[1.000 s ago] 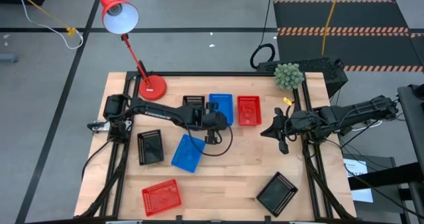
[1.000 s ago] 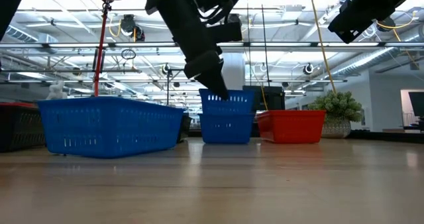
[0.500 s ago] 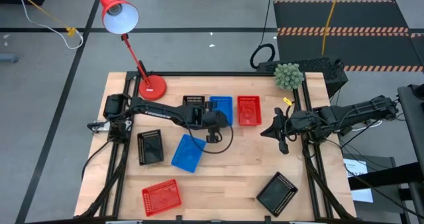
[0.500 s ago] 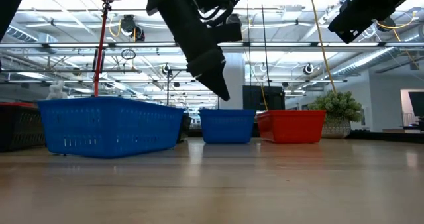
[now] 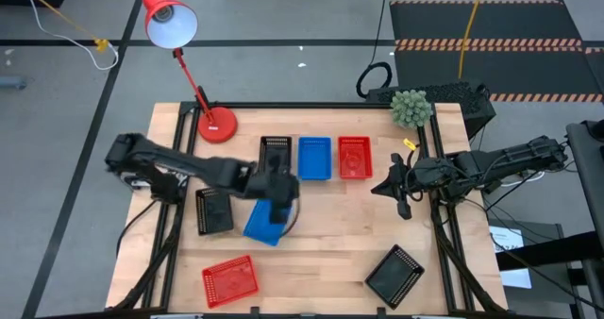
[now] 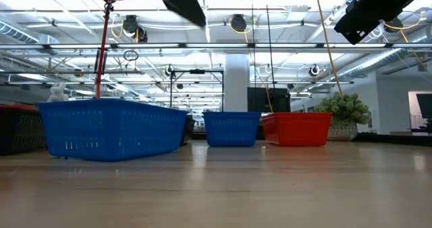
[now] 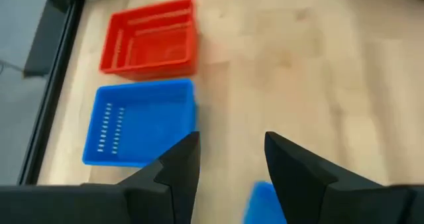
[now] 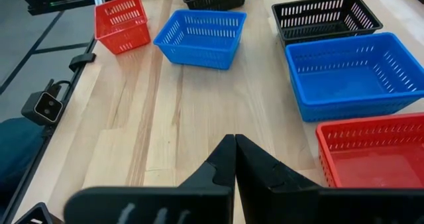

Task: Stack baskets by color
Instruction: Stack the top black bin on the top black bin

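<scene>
We see bare wood right of the tilted blue basket (image 5: 265,219); red basket (image 5: 229,281) and black basket (image 5: 395,275) flank its near edge.

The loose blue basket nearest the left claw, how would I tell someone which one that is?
Start at the red desk lamp at the table's far left corner. Come toward mid-table: the blue basket lies under the left claw, skewed, beside a black basket; the other blue one sits squarely in the back row.

left arm (image 5: 203,171) blurred; loose blue basket (image 5: 264,223) partly hidden beneath it.
</scene>
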Tool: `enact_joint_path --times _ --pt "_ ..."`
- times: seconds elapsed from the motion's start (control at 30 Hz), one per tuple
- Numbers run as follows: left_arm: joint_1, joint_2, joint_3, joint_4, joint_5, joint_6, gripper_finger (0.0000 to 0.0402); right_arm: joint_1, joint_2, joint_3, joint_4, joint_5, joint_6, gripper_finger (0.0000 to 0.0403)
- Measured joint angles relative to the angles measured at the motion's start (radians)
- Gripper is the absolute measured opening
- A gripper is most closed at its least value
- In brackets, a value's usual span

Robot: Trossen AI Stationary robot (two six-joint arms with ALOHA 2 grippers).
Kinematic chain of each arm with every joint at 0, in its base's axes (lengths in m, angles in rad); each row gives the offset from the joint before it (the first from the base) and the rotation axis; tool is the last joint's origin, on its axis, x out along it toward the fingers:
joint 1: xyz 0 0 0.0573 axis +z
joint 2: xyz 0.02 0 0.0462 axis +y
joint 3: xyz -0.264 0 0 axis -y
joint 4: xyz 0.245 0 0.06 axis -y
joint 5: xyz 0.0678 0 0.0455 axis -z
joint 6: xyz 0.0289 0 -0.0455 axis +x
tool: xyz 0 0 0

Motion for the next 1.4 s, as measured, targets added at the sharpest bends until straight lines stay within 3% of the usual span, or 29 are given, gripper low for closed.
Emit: enact_joint_path --times 0.17,0.4,0.53,0.83,1.13,1.4 --pt "-0.142 -0.036 0.000 -0.109 -0.096 -0.102 0.0172 0.000 0.000 0.000 0.005 0.000 0.000 0.0000" --pt "-0.308 -0.038 -0.003 -0.392 -0.163 -0.437 0.0173 0.000 0.000 0.000 0.017 0.001 -0.022 0.0000" --pt "-0.394 -0.039 -0.032 -0.453 -0.207 -0.558 0.0173 0.000 0.000 0.000 0.017 0.001 -0.023 0.0000" --pt "-0.486 -0.039 -0.173 -0.469 -0.168 -0.749 0.0172 0.000 0.000 0.000 0.018 0.001 -0.027 0.0000" --pt "-0.532 -0.044 -0.295 -0.465 -0.045 -0.897 0.0172 0.000 0.000 0.000 0.018 0.001 -0.027 0.0000" --pt "-0.593 -0.175 -0.420 -0.400 -0.026 -0.966 0.0172 0.000 0.000 0.000 0.018 0.001 -0.027 0.0000"
